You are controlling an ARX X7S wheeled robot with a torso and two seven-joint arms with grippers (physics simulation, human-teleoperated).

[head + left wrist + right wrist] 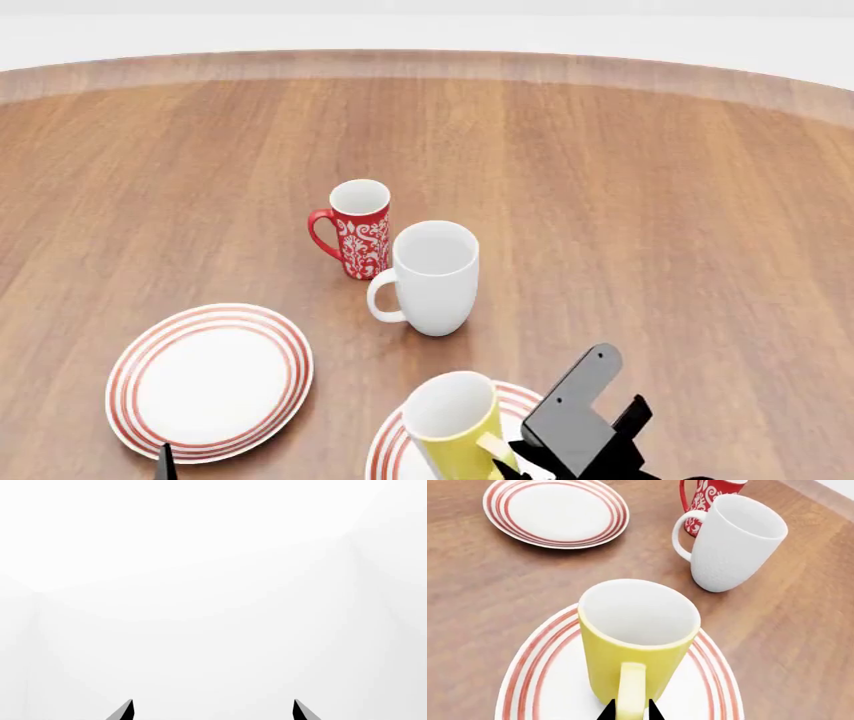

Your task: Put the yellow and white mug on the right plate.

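yellow and white mug [637, 640] on right plate [537, 672]

Wooden table under flat, even light — pale blank surroundings beyond it.

The table [641, 180] fills nearly the whole head view: warm reddish-brown wood with fine grain lines running away from the camera, its surface smooth and faintly glossy. Its far edge curves gently, finished with a lighter, paler band of wood along the rim. Behind that edge lies only a plain off-white backdrop [427, 30] — whether it is wall or floor cannot be told. The light is soft and diffuse, casting only faint shadows on the wood. The left wrist view shows almost nothing but featureless white, with dim grey seams that hint at flat surfaces meeting.
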